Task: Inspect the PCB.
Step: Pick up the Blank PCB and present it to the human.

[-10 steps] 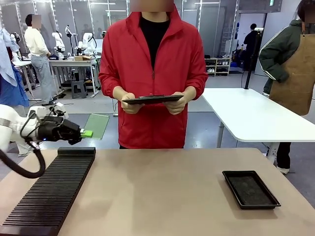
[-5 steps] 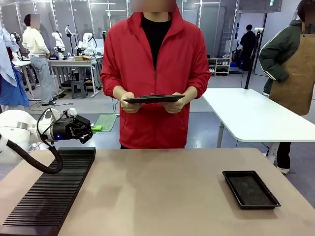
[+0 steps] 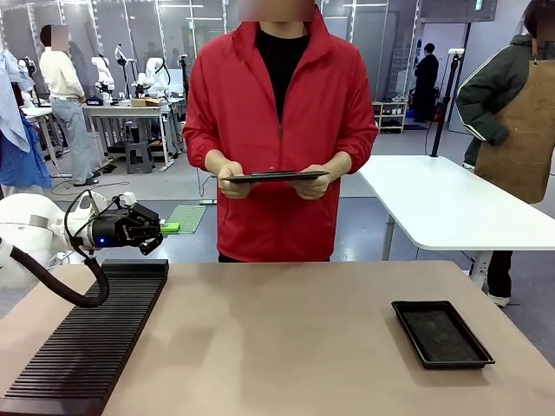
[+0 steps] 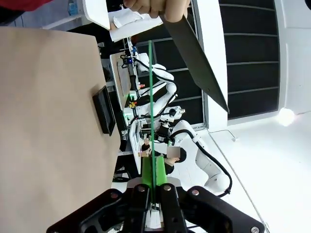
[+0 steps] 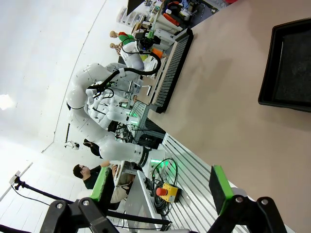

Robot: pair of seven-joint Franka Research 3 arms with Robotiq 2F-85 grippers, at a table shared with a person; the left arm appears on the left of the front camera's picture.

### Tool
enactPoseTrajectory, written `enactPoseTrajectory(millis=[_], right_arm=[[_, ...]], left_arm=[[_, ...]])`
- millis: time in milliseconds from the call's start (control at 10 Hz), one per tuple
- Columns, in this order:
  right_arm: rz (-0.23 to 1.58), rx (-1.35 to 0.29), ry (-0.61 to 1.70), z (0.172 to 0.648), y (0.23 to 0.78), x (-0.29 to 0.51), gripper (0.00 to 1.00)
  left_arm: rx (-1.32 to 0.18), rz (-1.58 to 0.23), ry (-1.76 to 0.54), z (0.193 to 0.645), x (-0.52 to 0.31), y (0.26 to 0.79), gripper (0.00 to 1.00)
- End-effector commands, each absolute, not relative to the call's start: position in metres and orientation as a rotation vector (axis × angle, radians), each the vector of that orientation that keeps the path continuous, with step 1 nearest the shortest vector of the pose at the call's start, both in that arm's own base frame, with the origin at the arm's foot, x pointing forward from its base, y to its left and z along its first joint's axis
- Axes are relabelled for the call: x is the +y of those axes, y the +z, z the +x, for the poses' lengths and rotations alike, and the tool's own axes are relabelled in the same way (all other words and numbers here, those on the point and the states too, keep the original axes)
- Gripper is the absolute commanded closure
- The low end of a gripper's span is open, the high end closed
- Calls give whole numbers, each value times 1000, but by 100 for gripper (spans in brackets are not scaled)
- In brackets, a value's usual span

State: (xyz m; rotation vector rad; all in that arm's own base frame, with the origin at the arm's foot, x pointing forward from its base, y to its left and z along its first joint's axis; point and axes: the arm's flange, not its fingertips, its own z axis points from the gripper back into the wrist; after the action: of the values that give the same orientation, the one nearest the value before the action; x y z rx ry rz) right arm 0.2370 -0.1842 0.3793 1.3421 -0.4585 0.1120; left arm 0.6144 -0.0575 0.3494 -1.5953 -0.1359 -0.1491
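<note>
The left gripper [image 4: 154, 196] pinches the PCB [image 4: 151, 97] by one edge, its pads pressed onto it. The board juts straight out ahead of the fingers. Just beneath the gripper lies the black slotted rack [image 3: 95, 329]. Beyond it a person holds a dark clipboard [image 3: 273, 176]. The right gripper [image 5: 159, 190] is spread and empty, with the black tray [image 5: 286, 63] ahead of it. To inspect well, I judge the grip should stay firm while the wrist rolls slowly to turn the board's face toward the person, clear of the rack.

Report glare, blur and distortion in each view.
Front view: evenly lit and sharp, faint sheen on the table. Left wrist view: rolled sideways, circuit board edge-on as a thin green line, lamp glare at right. Right wrist view: background washed out white at upper left.
</note>
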Motion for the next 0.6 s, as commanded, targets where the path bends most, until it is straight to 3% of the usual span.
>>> enactPoseTrajectory(millis=[0,500], right_arm=[[1351,-466,118,237,381,-185,0],[1351,-466,118,237,381,-185,0]], left_arm=[[-139,-1593,-149,615,-58,350,97],[-139,-1593,-149,615,-58,350,97]])
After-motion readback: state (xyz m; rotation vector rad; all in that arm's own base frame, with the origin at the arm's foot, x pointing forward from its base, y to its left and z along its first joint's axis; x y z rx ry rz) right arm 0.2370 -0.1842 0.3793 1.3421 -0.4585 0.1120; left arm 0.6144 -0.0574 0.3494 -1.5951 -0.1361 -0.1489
